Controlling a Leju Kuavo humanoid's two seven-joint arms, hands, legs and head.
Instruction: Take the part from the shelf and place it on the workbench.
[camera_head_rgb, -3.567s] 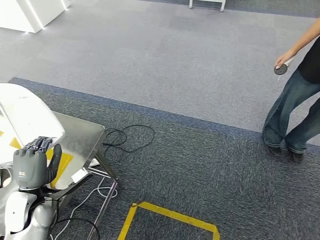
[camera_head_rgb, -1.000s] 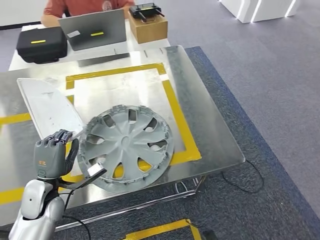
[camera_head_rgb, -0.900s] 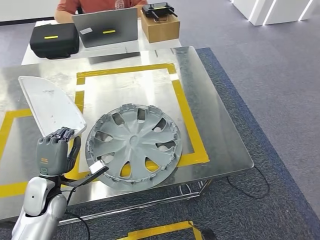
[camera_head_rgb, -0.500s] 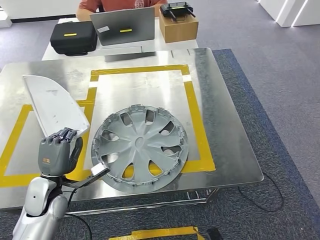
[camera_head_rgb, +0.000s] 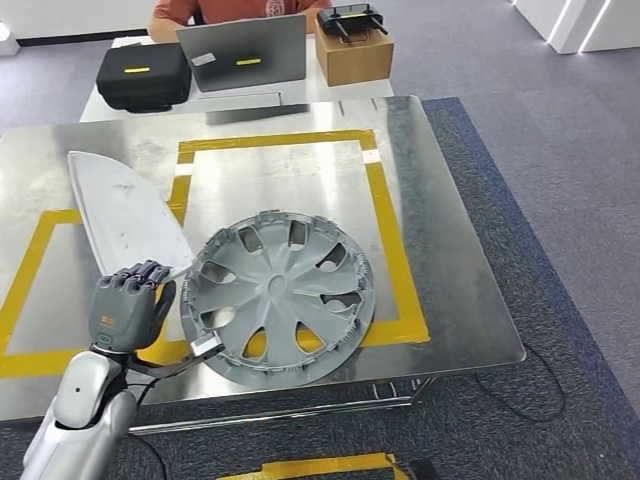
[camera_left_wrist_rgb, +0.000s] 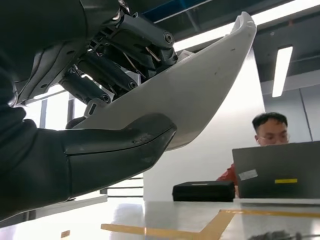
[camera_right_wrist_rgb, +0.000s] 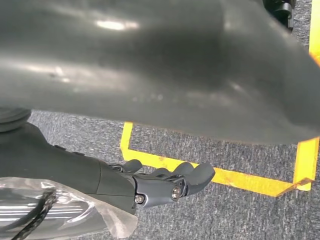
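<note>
**Left hand holds the white part above the metal surface**

The left hand grips the white part, a curved, pointed panel, by its near end. In the head view the panel rises from the hand and slants away to the far left, over the near-left area of the metal surface. The left wrist view shows the thumb pressed under the white part and the darker fingers clamped over its upper face, so the panel is held off the surface.

Just right of the hand a grey hubcap lies flat on the surface, overlapping the near edge of a yellow tape rectangle. A second yellow outline marks the left part of the surface.

At the far side sit a black case, an open laptop and a cardboard box with a black controller on top; a person in an orange shirt sits behind the laptop.

The right hand hangs over grey carpet beside yellow floor tape, its fingers lightly curled and holding nothing.
</note>
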